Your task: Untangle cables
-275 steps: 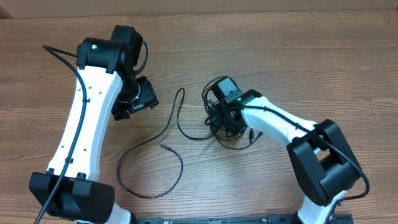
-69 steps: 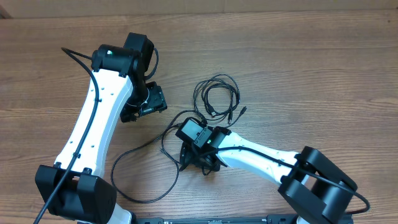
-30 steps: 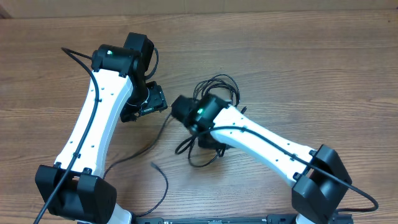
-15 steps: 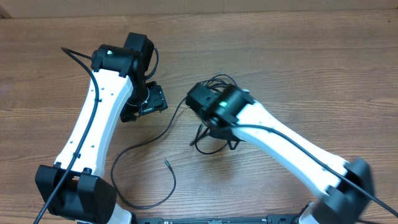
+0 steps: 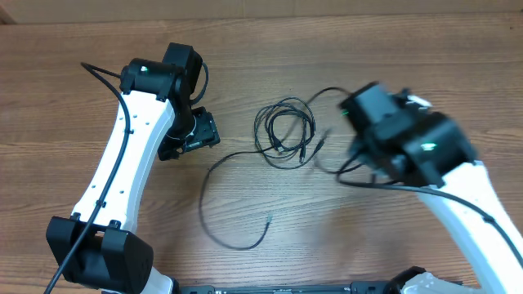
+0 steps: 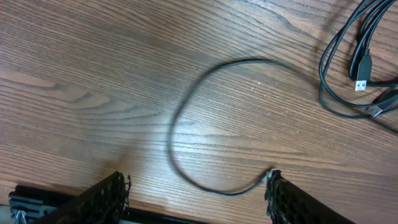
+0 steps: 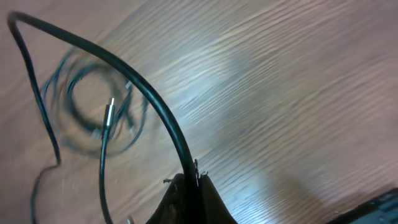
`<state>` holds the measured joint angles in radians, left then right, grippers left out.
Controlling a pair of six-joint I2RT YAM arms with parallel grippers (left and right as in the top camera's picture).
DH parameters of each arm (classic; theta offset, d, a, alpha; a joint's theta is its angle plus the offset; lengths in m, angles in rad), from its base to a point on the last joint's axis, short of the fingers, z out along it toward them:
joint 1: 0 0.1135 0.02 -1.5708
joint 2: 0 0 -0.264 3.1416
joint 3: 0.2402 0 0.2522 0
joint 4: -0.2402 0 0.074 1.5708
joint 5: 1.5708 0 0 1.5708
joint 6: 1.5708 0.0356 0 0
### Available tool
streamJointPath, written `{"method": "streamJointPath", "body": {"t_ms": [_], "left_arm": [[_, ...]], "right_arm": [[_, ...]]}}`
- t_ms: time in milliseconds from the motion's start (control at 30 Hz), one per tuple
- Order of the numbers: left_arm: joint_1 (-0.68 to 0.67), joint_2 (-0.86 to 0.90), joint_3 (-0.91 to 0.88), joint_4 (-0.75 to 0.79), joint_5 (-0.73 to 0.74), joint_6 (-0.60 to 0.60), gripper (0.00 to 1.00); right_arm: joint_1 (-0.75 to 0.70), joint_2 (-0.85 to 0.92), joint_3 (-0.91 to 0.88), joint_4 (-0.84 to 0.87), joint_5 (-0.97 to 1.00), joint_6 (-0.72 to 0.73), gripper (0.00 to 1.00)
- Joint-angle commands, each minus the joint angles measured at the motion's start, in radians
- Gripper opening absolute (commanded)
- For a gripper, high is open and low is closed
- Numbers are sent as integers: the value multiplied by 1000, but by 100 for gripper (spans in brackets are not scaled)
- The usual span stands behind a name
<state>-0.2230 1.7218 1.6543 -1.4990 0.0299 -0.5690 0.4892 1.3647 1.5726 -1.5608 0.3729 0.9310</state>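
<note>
Thin black cables lie in a loose coil [image 5: 286, 131] at the table's centre; the coil also shows at the right edge [image 6: 367, 62] of the left wrist view. A separate cable [image 5: 214, 167] curves from beside the coil down to a free plug end [image 5: 268, 217]. My right gripper [image 7: 191, 177] is shut on one black cable [image 7: 143, 93] that arcs up and away to the left. The right arm [image 5: 404, 139] is blurred, right of the coil, with cable trailing under it. Left of the coil my left gripper [image 6: 196, 182] hangs open above the curved cable [image 6: 180, 118], holding nothing.
The wooden table [image 5: 368, 49] runs across the whole view. The left arm [image 5: 122, 155] stretches from the near left corner toward the middle. A thick black robot lead [image 5: 98, 77] runs along it.
My right arm has swung from the centre to the right with a cable now gripped. The coil stays behind on the table. The loose cable has slid right. The left arm has not moved.
</note>
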Motion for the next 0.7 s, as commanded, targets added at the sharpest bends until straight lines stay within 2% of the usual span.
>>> {"method": "streamJointPath", "body": {"t_ms": [0, 267, 533, 667], "left_arm": [[-1, 7, -5, -3, -4, 16, 74], [-1, 7, -5, -3, -4, 16, 74], [-1, 7, -5, -4, -4, 16, 74], [-1, 7, -5, -3, -4, 16, 74]], "right_arm": [[-127, -62, 20, 2, 31, -55, 4], [-429, -114, 20, 11, -27, -178, 4], [-659, -111, 20, 58, -90, -207, 4], [-756, -100, 18, 86, -182, -208, 4]]}}
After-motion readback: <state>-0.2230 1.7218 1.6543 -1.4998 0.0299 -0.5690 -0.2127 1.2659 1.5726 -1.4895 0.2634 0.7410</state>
